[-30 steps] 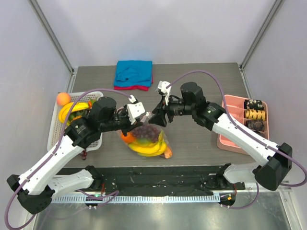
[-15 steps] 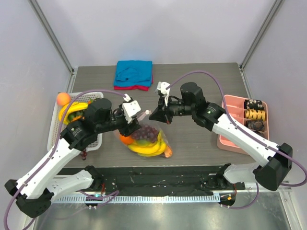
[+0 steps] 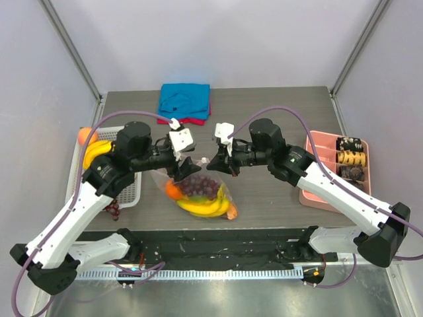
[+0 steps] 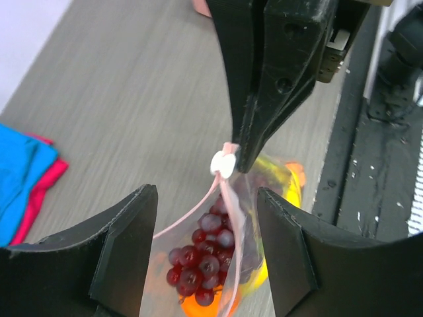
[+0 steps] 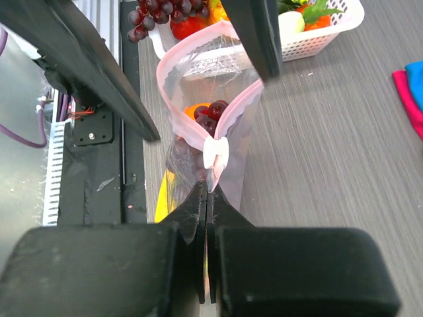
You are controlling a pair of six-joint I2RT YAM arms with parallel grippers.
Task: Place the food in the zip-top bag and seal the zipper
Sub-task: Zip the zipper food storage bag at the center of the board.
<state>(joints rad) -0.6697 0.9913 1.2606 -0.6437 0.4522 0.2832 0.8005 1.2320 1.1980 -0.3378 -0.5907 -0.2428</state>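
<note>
Pink zipper (image 5: 177,125) is pinched tight in my right claw (image 5: 206,198), just by the little white slider (image 5: 215,153). I hold that end so the bag (image 3: 201,198) cannot slip away. The bag lies in the middle of the table (image 3: 277,105), between my two arms, with its mouth at the far end. Grapes (image 4: 201,257), an orange (image 3: 173,190) and a banana (image 3: 201,206) are inside it. The mouth gapes on the left side of the slider, so it is not sealed yet. My left claw (image 4: 206,205) is wide apart, one finger on each side of the mouth, gripping nothing. I think it should pull the slider along. More food waits in the basket (image 5: 334,30) on the left.
</note>
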